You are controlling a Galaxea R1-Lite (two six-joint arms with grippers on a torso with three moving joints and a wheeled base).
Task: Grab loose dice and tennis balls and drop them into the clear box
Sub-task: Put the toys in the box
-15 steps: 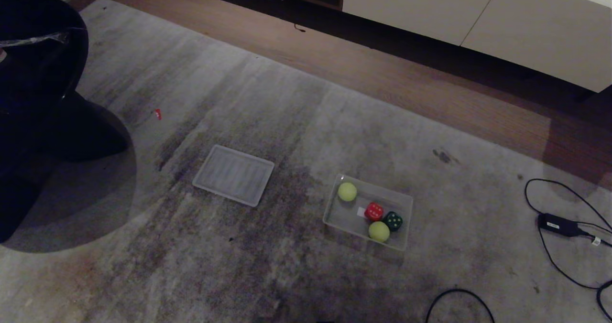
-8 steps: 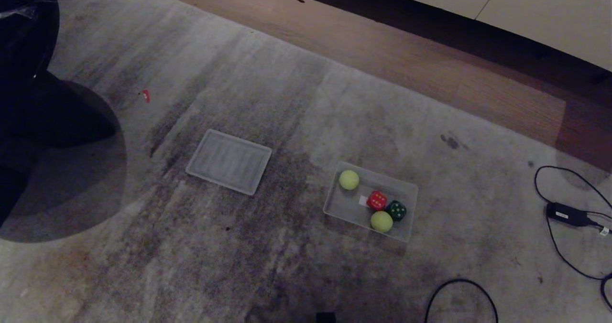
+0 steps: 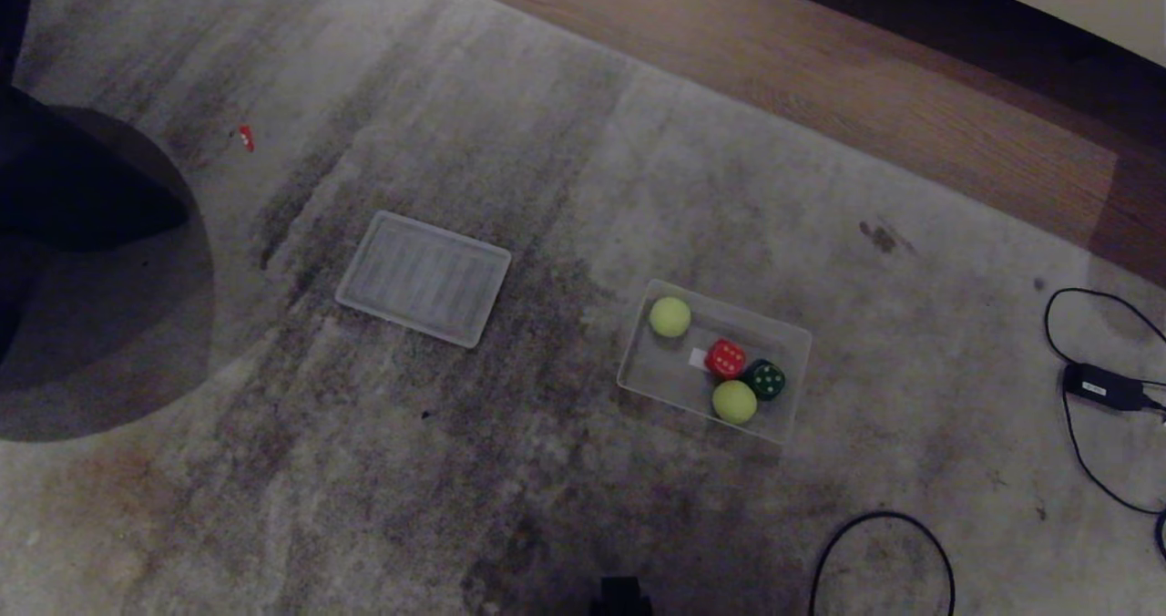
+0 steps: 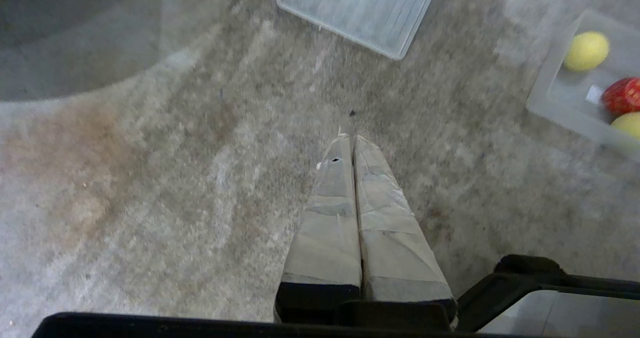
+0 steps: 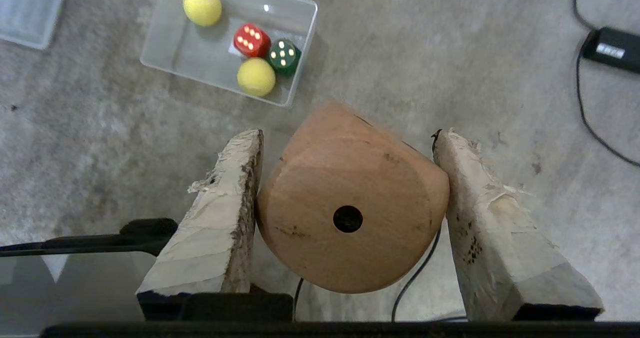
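The clear box (image 3: 663, 372) sits on the grey carpet right of centre, lid off. Inside it lie two tennis balls (image 3: 669, 316) (image 3: 734, 401), a red die (image 3: 725, 358) and a dark green die (image 3: 766, 379). Neither gripper shows in the head view. In the right wrist view my right gripper (image 5: 348, 134) is shut on a tan die (image 5: 350, 198), held above the carpet short of the box (image 5: 175, 53). My left gripper (image 4: 350, 138) hangs over bare carpet, shut and empty, with the box (image 4: 555, 93) off to its side.
The ribbed lid (image 3: 424, 278) lies flat on the carpet left of the box. A power adapter (image 3: 1107, 385) with cables lies at the right, and a black cable loop (image 3: 879, 552) in front. A dark piece of furniture (image 3: 55, 206) stands at left. Wooden floor (image 3: 820, 78) runs behind.
The whole head view has slid as the camera tilted down; the white cabinet has nearly left the picture. Box, lid and contents keep their places relative to each other.
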